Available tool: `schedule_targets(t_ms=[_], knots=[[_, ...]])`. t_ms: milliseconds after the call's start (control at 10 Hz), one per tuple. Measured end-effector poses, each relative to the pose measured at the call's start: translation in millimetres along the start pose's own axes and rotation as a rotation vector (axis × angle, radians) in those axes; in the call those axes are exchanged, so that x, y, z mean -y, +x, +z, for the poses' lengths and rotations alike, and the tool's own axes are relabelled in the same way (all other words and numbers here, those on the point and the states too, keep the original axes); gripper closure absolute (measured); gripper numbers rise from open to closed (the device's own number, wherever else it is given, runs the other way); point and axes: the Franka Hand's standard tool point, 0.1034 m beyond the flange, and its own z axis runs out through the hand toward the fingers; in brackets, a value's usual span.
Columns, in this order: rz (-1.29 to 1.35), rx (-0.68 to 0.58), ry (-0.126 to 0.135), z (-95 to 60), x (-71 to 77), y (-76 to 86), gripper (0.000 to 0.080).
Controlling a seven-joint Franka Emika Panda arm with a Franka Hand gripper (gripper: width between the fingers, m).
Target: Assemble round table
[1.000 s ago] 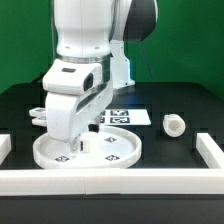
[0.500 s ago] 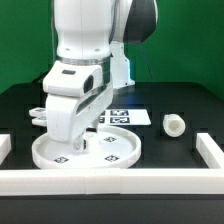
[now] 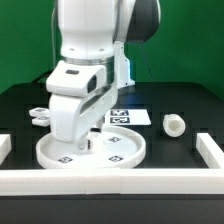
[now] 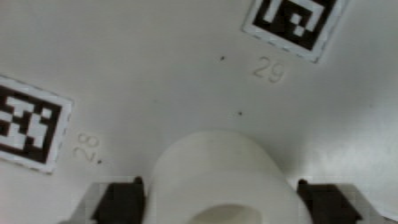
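Note:
The large flat round disc (image 3: pixel 110 150) lies on the black table at the front, tags facing up. My gripper (image 3: pixel 82 143) stands straight down on its middle. In the wrist view the disc's tagged surface (image 4: pixel 143 60) fills the frame, and its raised white hub (image 4: pixel 217 170) sits between my two dark fingers (image 4: pixel 118 200), which close against its sides. The short cylindrical leg (image 3: pixel 175 124) lies on its side at the exterior view's right. The cross base (image 3: pixel 38 115) shows partly behind the arm at the left.
The marker board (image 3: pixel 132 116) lies behind the disc. White border rails run along the front (image 3: pixel 110 181), the right (image 3: pixel 210 150) and the left (image 3: pixel 3 146) of the table. Green backdrop behind.
The arm and the disc have shifted together a little toward the exterior view's right and front. The leg and cross base have not moved.

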Motion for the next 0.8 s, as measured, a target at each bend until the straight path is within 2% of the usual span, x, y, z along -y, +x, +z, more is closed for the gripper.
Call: schedule_targets(t_ms=[200,400,600,800], knots=[[-0.019,-0.001,0.003,-1.2,0.9,18.9,0.0389],[-0.03,-0.01,-0.006,-2.3,-0.7,42.6,0.0387],[-0.022,-0.016,-0.008,-3.8,5.0,62.6,0.0387],[-0.043,-0.022,-0.016,-6.0,5.9,78.6,0.0387]])
